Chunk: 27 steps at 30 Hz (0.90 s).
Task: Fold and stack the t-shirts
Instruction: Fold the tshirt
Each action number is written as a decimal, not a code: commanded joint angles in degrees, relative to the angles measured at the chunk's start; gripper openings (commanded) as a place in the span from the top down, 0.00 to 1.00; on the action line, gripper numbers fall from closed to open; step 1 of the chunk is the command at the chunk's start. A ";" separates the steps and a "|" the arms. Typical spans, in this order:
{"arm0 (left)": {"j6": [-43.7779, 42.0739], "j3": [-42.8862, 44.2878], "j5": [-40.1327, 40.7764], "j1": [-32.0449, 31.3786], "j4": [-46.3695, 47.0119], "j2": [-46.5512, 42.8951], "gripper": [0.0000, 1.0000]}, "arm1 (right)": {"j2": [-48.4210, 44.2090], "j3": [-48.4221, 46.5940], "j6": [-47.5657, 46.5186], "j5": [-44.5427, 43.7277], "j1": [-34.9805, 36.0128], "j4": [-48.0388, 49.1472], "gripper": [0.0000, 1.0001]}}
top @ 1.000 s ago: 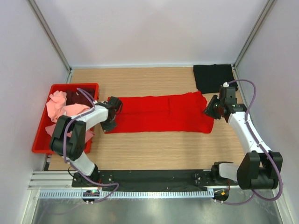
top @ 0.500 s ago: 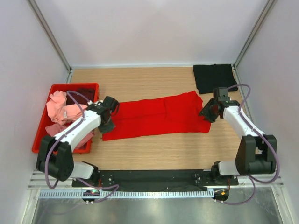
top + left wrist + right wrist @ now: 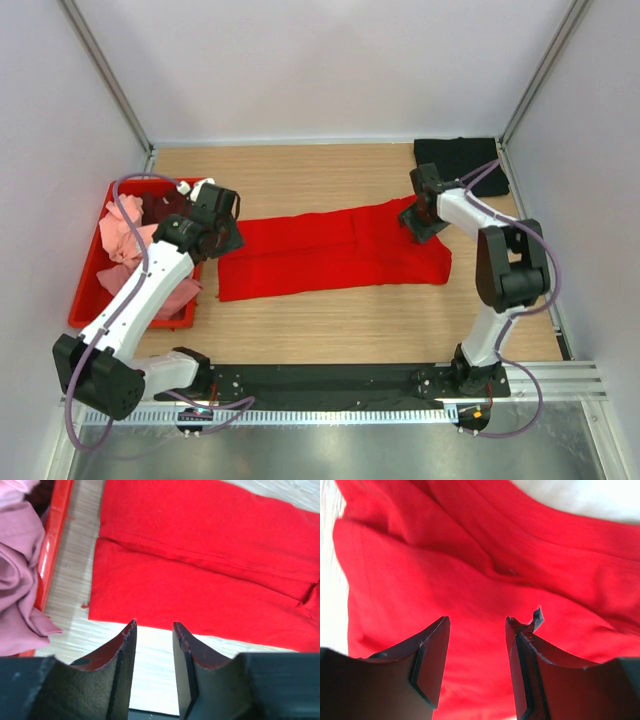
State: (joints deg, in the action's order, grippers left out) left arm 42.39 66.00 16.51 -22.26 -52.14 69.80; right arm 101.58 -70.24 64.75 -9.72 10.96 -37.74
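As the red t-shirt point(image 3: 330, 250) lies in one long band running left to right across the table point(image 3: 330, 330), my left gripper point(image 3: 222, 228) hangs at its left end just beside the crate point(image 3: 150, 183), jaws parted and empty. My right gripper point(image 3: 420, 215), likewise parted and empty, hangs over its right end, near the black t-shirt point(image 3: 455, 165).

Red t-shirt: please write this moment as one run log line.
red t-shirt: lying flat, not held | left gripper: open, empty | right gripper: open, empty

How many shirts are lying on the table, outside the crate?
2: red shirt spread across the middle, black shirt at the far right corner. More may lie beneath.
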 commanded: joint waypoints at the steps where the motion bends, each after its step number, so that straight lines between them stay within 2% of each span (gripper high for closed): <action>1: -3.46 -2.53 5.42 -0.15 3.79 -2.47 0.63 | 5.28 -6.31 4.95 -4.79 1.08 -2.08 0.44; 3: -3.02 -4.72 6.78 0.63 4.85 -2.56 0.62 | 8.98 -9.02 4.68 -5.57 1.86 -1.64 0.45; 7: -2.84 -6.05 4.59 0.82 8.19 -1.16 0.61 | 14.25 -14.39 0.48 -8.12 3.45 -0.06 0.46; 14: -5.47 -10.18 0.72 0.03 10.13 1.92 0.62 | 24.09 -23.88 -9.20 -4.53 4.07 3.37 0.47; 17: -6.18 -10.71 0.01 -1.11 10.13 2.62 0.62 | 26.91 -26.09 -10.96 -1.98 4.42 7.30 0.47; 20: -6.27 -10.45 -2.27 -2.08 10.04 3.41 0.62 | 30.25 -28.72 -14.47 3.20 4.77 12.75 0.48; 23: -7.58 -10.01 -1.22 -3.93 8.64 5.25 0.62 | 34.10 -33.02 -17.72 8.91 5.03 16.28 0.47; 27: -7.76 -10.36 -0.08 -5.51 7.31 9.56 0.68 | 38.24 -40.05 -19.66 12.09 5.65 21.29 0.47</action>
State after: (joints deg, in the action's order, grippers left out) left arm 35.88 55.02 15.88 -26.79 -44.58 77.32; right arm 134.91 -107.44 48.71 -2.50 15.35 -21.19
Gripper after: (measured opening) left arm 0.331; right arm 0.526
